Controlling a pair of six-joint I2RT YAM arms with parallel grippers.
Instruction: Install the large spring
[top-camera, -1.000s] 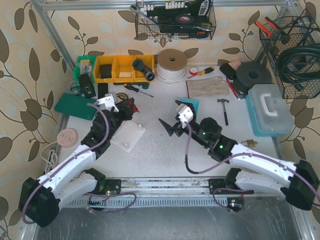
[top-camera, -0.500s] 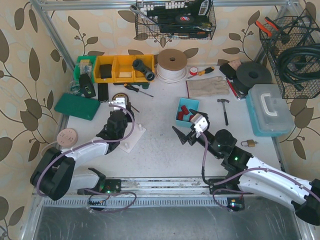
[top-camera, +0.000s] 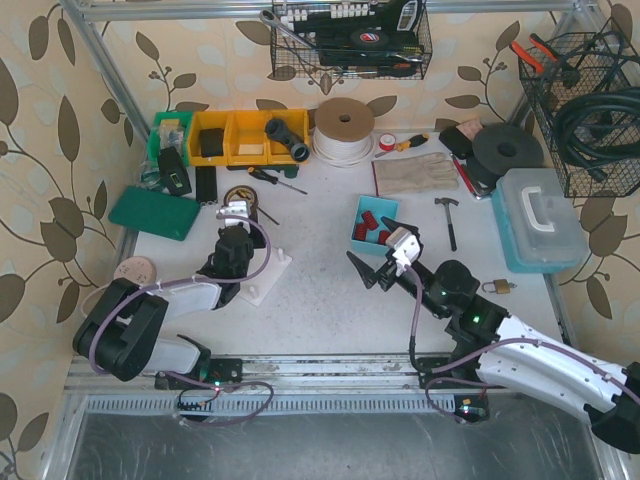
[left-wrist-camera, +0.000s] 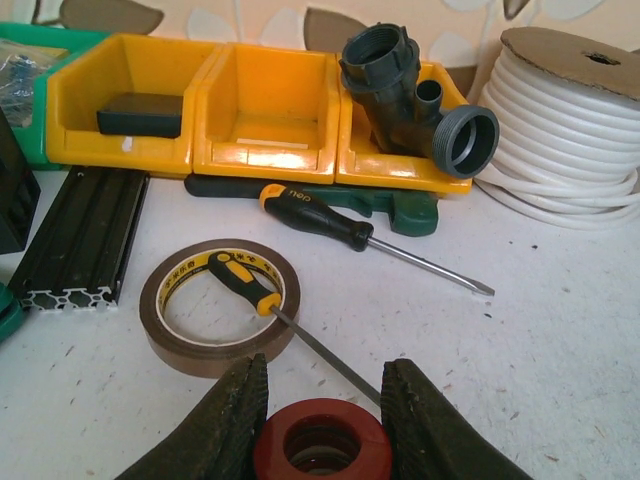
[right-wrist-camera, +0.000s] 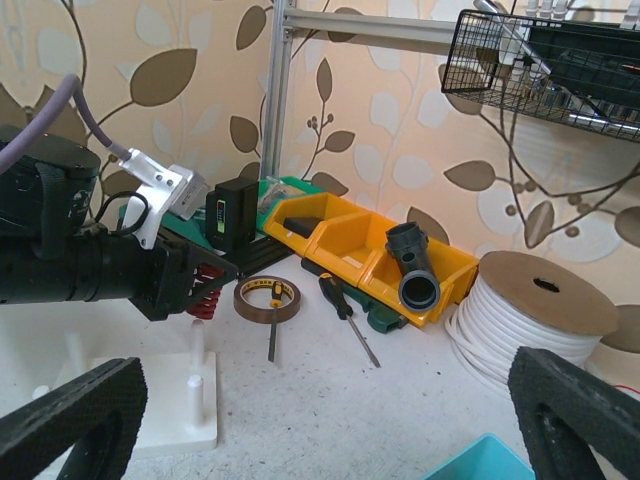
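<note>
A red coil spring (left-wrist-camera: 322, 445) sits upright between the fingers of my left gripper (left-wrist-camera: 325, 390), which is shut on it. In the right wrist view the same spring (right-wrist-camera: 205, 290) hangs in the left gripper (right-wrist-camera: 185, 285) just above the far peg (right-wrist-camera: 197, 340) of the white peg base (right-wrist-camera: 150, 415). I cannot tell whether spring and peg touch. From above, the left gripper (top-camera: 240, 222) is over the base's (top-camera: 265, 280) far corner. My right gripper (top-camera: 368, 272) is open and empty, well right of the base.
A brown tape roll (left-wrist-camera: 220, 305) with a yellow-handled screwdriver (left-wrist-camera: 245, 285) across it lies just beyond the spring. A second screwdriver (left-wrist-camera: 320, 215), yellow bins (left-wrist-camera: 265, 115), a black pipe fitting (left-wrist-camera: 400, 80) and a white cable spool (left-wrist-camera: 570, 130) stand behind. A teal bin (top-camera: 372, 225) holds red springs.
My left arm has folded in and come lower above the table while its gripper stayed near the base with the spring. My right gripper has drawn back toward the right and near side.
</note>
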